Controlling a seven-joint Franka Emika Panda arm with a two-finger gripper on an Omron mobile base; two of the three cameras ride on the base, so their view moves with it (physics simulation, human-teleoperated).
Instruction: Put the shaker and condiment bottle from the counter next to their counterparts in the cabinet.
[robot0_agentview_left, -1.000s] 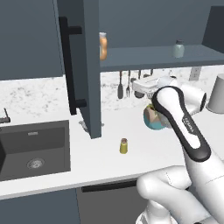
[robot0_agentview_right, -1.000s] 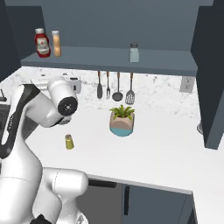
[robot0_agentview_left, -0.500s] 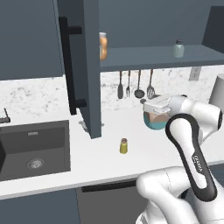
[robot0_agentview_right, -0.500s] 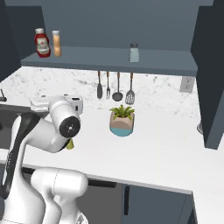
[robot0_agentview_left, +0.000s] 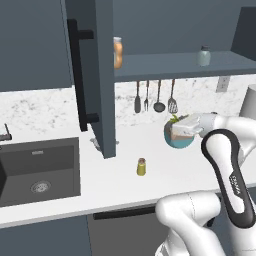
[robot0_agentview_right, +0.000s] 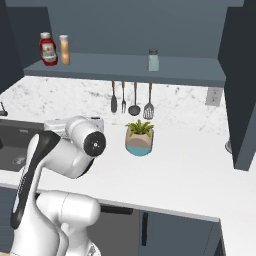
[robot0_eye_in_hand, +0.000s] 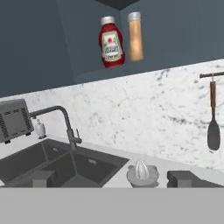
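The yellow shaker (robot0_agentview_left: 141, 166) stands alone on the white counter (robot0_agentview_left: 60, 192), in front of the open cabinet door (robot0_agentview_left: 97, 75). The orange condiment bottle (robot0_eye_in_hand: 135, 36) stands on the cabinet shelf (robot0_agentview_left: 170, 64) beside a red ketchup bottle (robot0_eye_in_hand: 111, 41); it also peeks out past the door edge (robot0_agentview_left: 117, 52). My gripper (robot0_eye_in_hand: 113, 179) is open and holds nothing, its fingertips (robot0_eye_in_hand: 186, 178) wide apart. The hand (robot0_agentview_left: 182, 128) hovers in front of the potted plant, above and to the right of the shaker, facing left toward the sink.
A pale grey-green shaker (robot0_agentview_left: 203, 56) stands further right on the shelf. A potted plant (robot0_agentview_right: 139, 137) sits under hanging utensils (robot0_agentview_left: 155, 97). A dark sink (robot0_agentview_left: 37, 170) with a faucet (robot0_eye_in_hand: 65, 124), a toaster (robot0_eye_in_hand: 15, 119) and a juicer (robot0_eye_in_hand: 141, 171) lie to the left.
My hand has dropped from just below the shelf to plant height and drawn back toward the base, still open. My arm now covers the shaker in the right base view.
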